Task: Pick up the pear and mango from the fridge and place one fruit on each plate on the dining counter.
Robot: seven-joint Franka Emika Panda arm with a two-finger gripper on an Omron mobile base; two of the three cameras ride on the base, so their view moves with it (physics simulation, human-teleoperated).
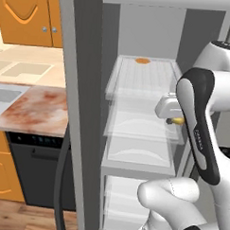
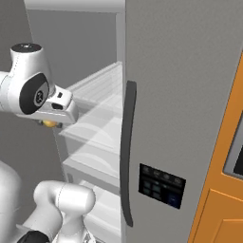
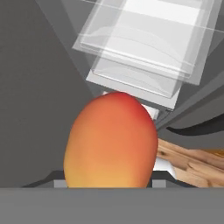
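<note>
Fingers (image 3: 109, 186) seem clamped on the mango (image 3: 111, 142) — tips hidden — before the open fridge (image 1: 79, 110)

Your arm rises from the base, elbow bent high, forearm reaching toward twelve o'clock. The gripper (image 1: 176, 120) points steeply downward, its jaws closed around the mango (image 3: 111, 142), which sits between them.
</note>
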